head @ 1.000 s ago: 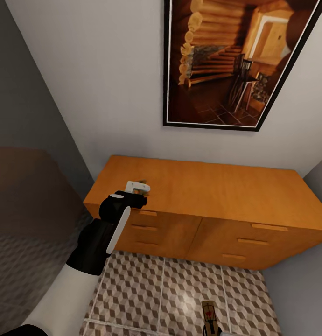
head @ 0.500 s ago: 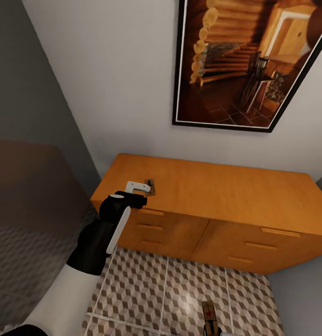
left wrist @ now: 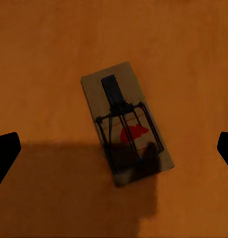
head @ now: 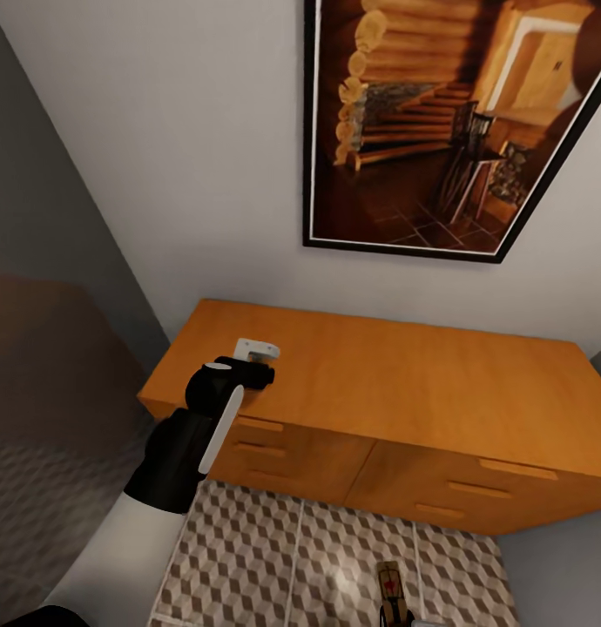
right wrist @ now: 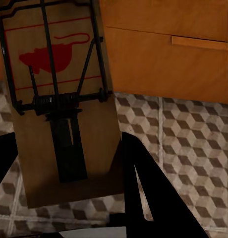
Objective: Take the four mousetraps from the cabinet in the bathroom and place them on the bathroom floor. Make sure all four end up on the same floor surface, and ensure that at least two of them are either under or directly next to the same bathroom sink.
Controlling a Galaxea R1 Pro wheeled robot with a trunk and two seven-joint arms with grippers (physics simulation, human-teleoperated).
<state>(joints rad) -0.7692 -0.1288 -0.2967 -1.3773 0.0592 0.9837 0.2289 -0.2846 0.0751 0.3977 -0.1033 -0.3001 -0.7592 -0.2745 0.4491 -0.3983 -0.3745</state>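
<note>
Hovering our left gripper, jaws spread wide, above a small brown wooden mousetrap lying flat on the orange-brown wooden cabinet, we should descend squarely and pinch its long edges. Our right gripper clamps another trap. Cabinet drawers sit closed, contents unseen.
</note>
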